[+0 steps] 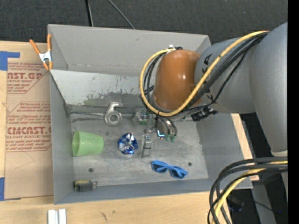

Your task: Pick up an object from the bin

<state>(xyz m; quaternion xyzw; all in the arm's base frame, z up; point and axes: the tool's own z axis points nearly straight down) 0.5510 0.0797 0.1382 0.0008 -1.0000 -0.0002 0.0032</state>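
My gripper [156,140] reaches down under the arm's orange cover to the bin floor, right of centre. Its two fingers stand apart, open, with only bare floor between them. The left fingertip [147,146] sits just right of a crumpled blue and white wrapper [127,143], apart from it by a small gap. A pair of blue sunglasses [169,168] lies below the gripper near the front wall. A silver metal ring-shaped piece [113,114] rests to the upper left by the back wall.
A light green plastic cup [87,143] lies on its side at the left of the bin. A small dark object [84,185] sits in the front left corner. The arm and its cables cover the bin's right side.
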